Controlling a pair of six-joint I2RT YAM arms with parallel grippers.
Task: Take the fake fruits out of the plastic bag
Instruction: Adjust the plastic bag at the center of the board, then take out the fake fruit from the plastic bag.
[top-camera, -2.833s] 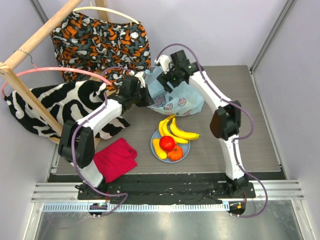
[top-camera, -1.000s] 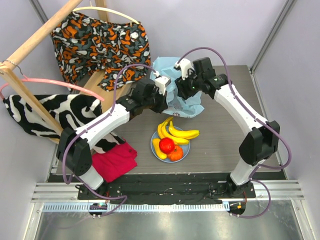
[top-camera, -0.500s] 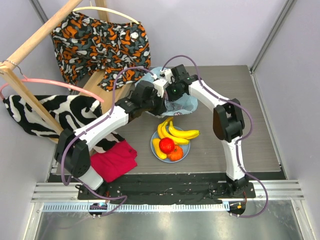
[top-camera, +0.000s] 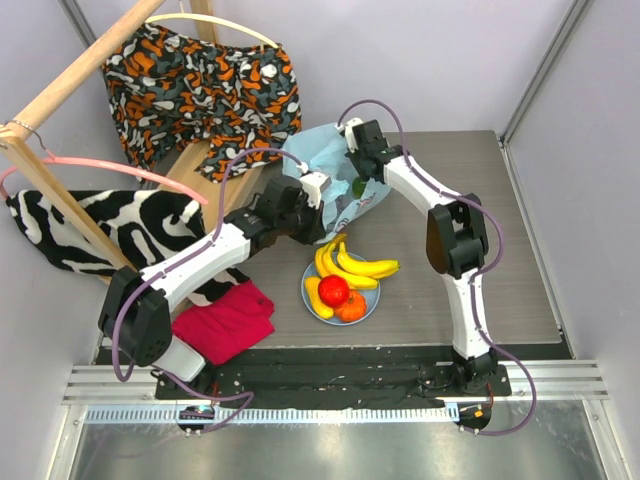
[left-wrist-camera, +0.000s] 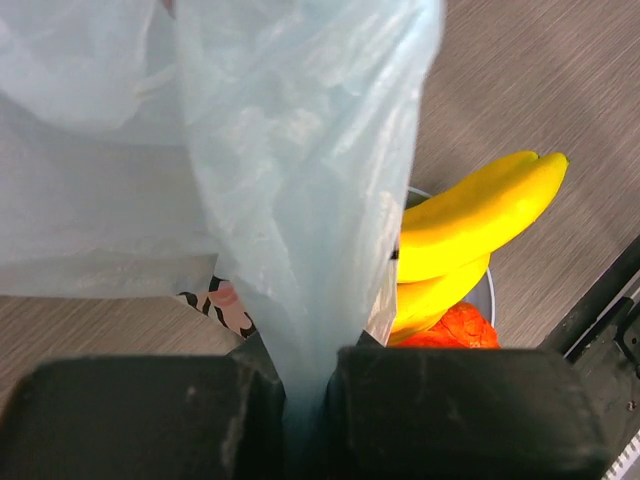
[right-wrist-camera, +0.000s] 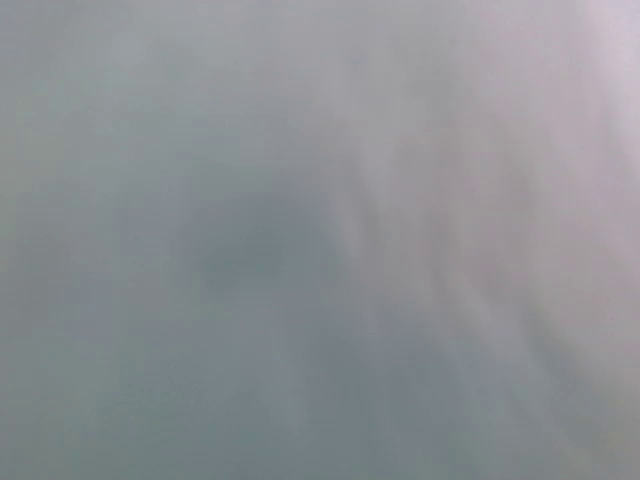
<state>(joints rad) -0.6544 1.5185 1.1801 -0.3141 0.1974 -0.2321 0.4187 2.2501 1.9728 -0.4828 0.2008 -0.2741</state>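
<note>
The light-blue plastic bag (top-camera: 318, 158) stands bunched at the back of the table. My left gripper (top-camera: 322, 222) is shut on its film, and the left wrist view shows the plastic bag (left-wrist-camera: 300, 150) pinched between my left gripper's (left-wrist-camera: 305, 375) black pads. My right gripper (top-camera: 352, 172) reaches down into the bag's right side; its fingers are hidden, and the right wrist view is only blurred grey-blue film. A green spot (top-camera: 358, 186) shows at its tip. On the blue plate (top-camera: 374, 296) lie bananas (top-camera: 352, 262), a red fruit (top-camera: 334, 289), an orange one (top-camera: 351, 307) and a yellow piece (top-camera: 316, 297).
A red cloth (top-camera: 230, 318) lies at the front left. A zebra-print cloth (top-camera: 130, 215), a pink hanger (top-camera: 100, 165) and a wooden rack (top-camera: 50, 185) fill the left side. An orange patterned cloth (top-camera: 200, 85) hangs at the back. The plate sits just in front of the bag.
My right gripper has moved down at the bag's right side, and the bag now stands taller toward the back left. A green spot has come into sight. My left gripper keeps its hold.
</note>
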